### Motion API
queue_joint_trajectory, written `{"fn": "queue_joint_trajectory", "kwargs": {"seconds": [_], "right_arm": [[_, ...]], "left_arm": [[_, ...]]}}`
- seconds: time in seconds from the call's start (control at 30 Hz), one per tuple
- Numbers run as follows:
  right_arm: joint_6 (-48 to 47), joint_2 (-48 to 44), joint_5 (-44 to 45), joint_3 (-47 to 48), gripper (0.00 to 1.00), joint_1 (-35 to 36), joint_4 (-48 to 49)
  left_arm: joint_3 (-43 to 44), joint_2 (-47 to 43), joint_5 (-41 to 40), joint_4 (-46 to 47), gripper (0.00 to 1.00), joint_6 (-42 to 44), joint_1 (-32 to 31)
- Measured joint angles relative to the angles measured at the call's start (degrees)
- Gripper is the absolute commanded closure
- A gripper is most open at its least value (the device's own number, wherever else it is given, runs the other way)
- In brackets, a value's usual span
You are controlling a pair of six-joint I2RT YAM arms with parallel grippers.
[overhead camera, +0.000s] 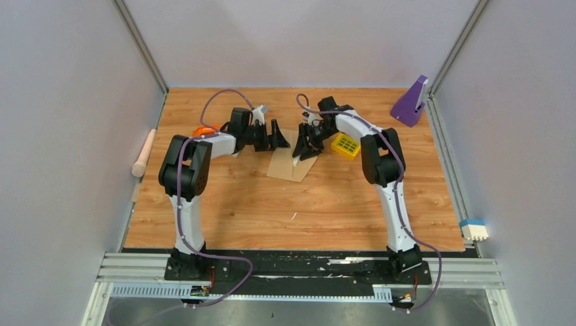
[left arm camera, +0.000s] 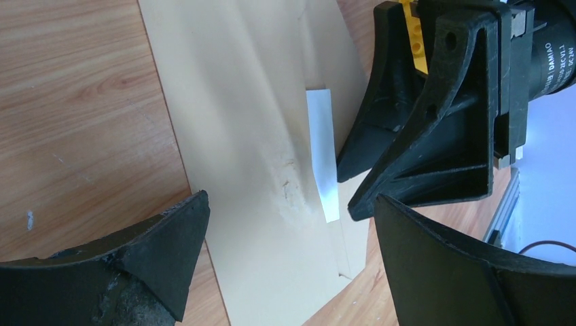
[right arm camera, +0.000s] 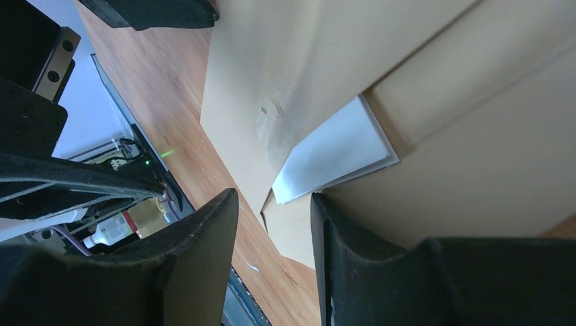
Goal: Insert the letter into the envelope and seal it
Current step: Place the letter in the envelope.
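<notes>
The tan envelope (overhead camera: pixel 286 165) lies flat on the wooden table between both arms. In the left wrist view the envelope (left arm camera: pixel 238 136) fills the middle, and a narrow white strip of the letter (left arm camera: pixel 322 153) shows from under its flap. The right wrist view shows the letter (right arm camera: pixel 334 151) peeking out between the flap and the body of the envelope (right arm camera: pixel 475 149). My left gripper (left arm camera: pixel 292 231) hovers wide open over the envelope's left part. My right gripper (right arm camera: pixel 272 204) stands partly open with nothing between its fingers, one fingertip (right arm camera: pixel 333 224) by the letter's exposed corner.
A yellow block (overhead camera: pixel 346 146) sits just right of the right gripper (overhead camera: pixel 302 151). A purple wedge-shaped object (overhead camera: pixel 410 102) stands at the back right corner. An orange thing (overhead camera: pixel 202 130) lies behind the left arm. A wooden roller (overhead camera: pixel 144 154) rests at the left edge.
</notes>
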Motion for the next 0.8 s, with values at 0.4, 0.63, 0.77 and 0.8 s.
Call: {"fn": "queue_joint_trajectory", "kwargs": {"seconds": [0.4,0.63,0.77,0.8], "right_arm": [[-0.57,1.2,1.84,3.3,0.56,1.18,-0.15],[-1.88,-1.44,3.63,0.81,0.57,0.63,-0.39],[-2.14,-2.93,4.61,0.63,0.57,-0.07,-0.35],[-2.14,-2.99,4.79,0.74,0.57,-0.2,-0.35]], "left_arm": [[-0.04,0.0,0.02,0.2,0.0,-0.39,0.0],[-0.02,0.0,0.28,0.13,0.0,-0.35,0.5],[1.14,0.0,0.68,-1.38,0.0,-0.13,1.38],[1.79,0.0,0.7,-1.86,0.0,-0.09,1.64]]}}
